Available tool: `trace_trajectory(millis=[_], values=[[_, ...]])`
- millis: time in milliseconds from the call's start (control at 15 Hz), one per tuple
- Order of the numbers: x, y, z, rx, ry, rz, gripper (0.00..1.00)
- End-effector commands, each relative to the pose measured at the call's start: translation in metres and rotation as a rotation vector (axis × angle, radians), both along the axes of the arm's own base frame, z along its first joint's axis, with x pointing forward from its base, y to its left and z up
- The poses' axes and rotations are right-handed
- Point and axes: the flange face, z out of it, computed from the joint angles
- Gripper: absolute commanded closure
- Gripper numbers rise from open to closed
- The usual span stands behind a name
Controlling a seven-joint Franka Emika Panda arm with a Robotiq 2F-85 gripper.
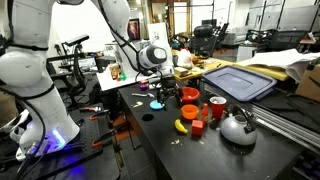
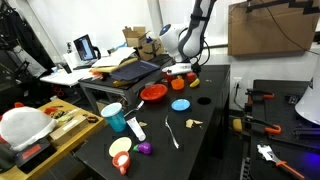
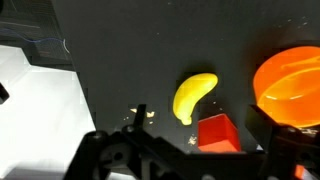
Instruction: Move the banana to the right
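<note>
The banana (image 3: 193, 97) is small, bright yellow and curved. It lies on the dark table, in the middle of the wrist view. It also shows in an exterior view (image 1: 181, 126), near the table's front edge and beside a red block (image 1: 198, 127). My gripper (image 3: 200, 122) is open and empty, its two fingers spread at the bottom of the wrist view. It hangs above the table, apart from the banana, and shows in both exterior views (image 1: 165, 90) (image 2: 180, 70). I can make out the banana in the exterior view from across the table.
The red block (image 3: 217, 133) lies just below the banana's tip. A red-orange round vessel (image 3: 290, 85) stands to its right, an orange bowl (image 1: 216, 107). A metal kettle (image 1: 237, 127), a blue plate (image 1: 157, 103), a red bowl (image 2: 153, 93) and a blue lid (image 1: 240, 80) are nearby.
</note>
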Motion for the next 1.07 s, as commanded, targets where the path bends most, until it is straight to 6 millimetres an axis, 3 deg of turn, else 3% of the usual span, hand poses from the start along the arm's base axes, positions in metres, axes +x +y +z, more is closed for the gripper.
trace_trajectory(millis=[0,600,1000], values=[[-0.002,0.029,0.039,0.010,-0.057,0.070,0.00],[0.005,0.082,0.099,0.047,-0.142,0.254,0.00],[0.005,0.107,0.137,0.094,-0.178,0.409,0.00]])
